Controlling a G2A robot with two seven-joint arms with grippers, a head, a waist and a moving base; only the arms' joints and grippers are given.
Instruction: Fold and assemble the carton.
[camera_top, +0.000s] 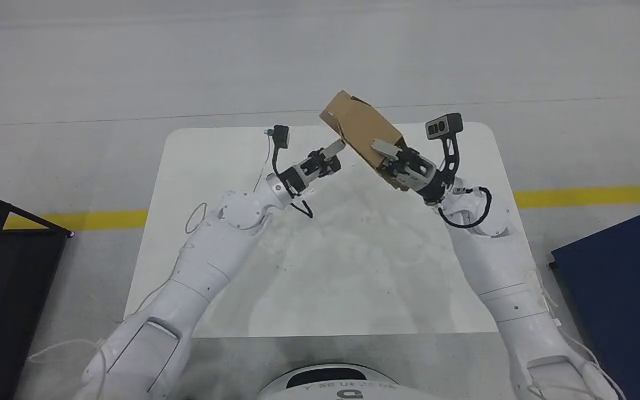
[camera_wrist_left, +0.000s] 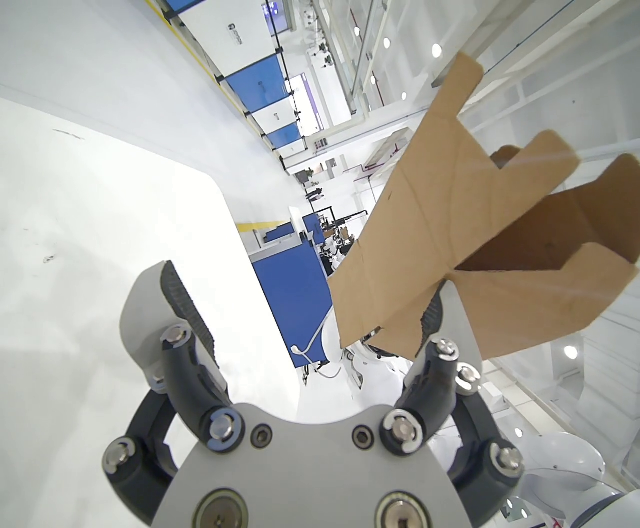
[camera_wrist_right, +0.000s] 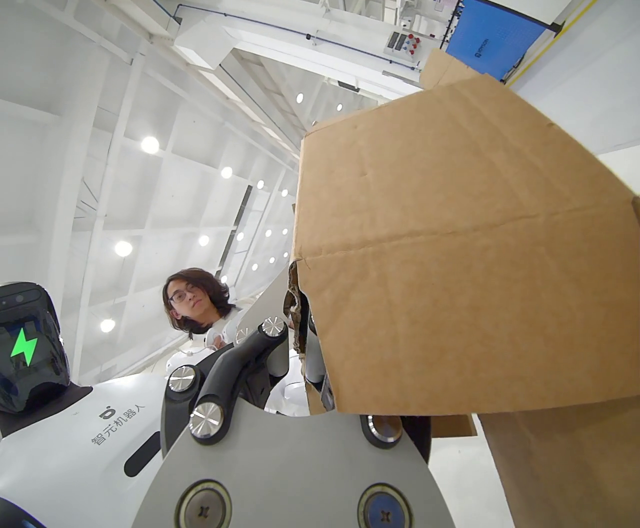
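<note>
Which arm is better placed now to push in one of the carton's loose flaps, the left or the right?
Probably left. The left gripper is free, jaws open, close beside the loose flaps of the carton. The right gripper is shut on the carton's edge and holds it up.

Bright white hall, grey floor, high ceiling.
The pale grey floor (camera_top: 300, 60) spreads around a white desk (camera_top: 380, 280) with rounded corners, and a yellow line (camera_top: 100, 218) runs across the floor on both sides of the desk. A dark blue panel (camera_top: 600, 280) stands at one edge of the top view and a black frame (camera_top: 20, 260) at the other. Farther off, blue partitions (camera_wrist_left: 255, 80) stand in a row along a white wall. Overhead, white beams (camera_wrist_right: 65, 150) cross the ceiling, which is dotted with round lit lamps (camera_wrist_right: 150, 145).
</note>
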